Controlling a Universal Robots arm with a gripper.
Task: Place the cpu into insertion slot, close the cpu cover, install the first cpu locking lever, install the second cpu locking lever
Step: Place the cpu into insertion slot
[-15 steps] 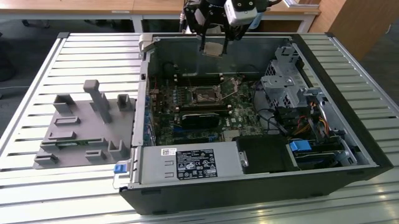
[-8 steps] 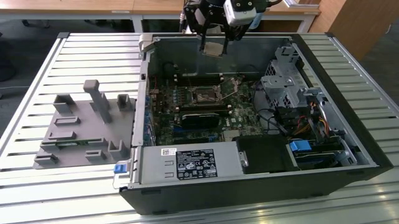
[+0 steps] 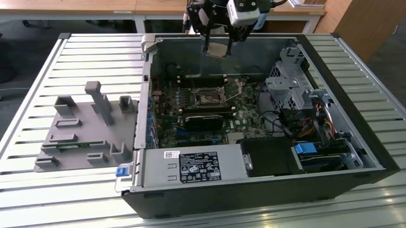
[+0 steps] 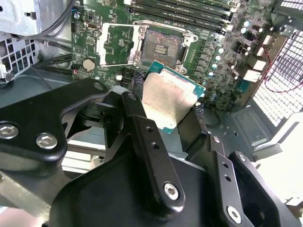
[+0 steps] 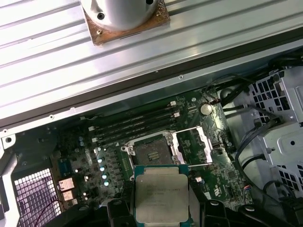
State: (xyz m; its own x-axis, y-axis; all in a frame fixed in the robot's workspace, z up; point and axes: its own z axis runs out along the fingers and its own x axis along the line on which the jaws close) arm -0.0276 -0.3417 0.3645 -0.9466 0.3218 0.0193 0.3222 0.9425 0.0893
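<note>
The black two-fingered gripper [image 4: 166,111] is clamped on the thin, square, pale silvery-beige cpu [image 4: 169,97]. Its fingers [image 4: 144,130] pinch two opposite edges, and the metal face is turned toward the wrist cameras. In the exterior view the cpu [image 3: 217,49] hangs over the far part of the open black computer case [image 3: 355,161]. It sits at twelve o'clock from the small square insertion slot [image 3: 207,96], with its dark centre and thin silvery frame, and is well apart from it. A larger black ribbed block [image 3: 204,121] lies at the slot's six o'clock. In both wrist views the slot [image 5: 152,152] looks bare, and its hinged silvery metal cover [image 5: 191,145] lies folded open just beside it. I judge the placing step to be in hand, with nothing later done. Doing it well means squaring the chip's edges to the frame, matching its corner orientation (too small to read here) and holding it level. It should go straight down without sliding, because a tilted or dragged chip could probably damage the contacts.
</note>
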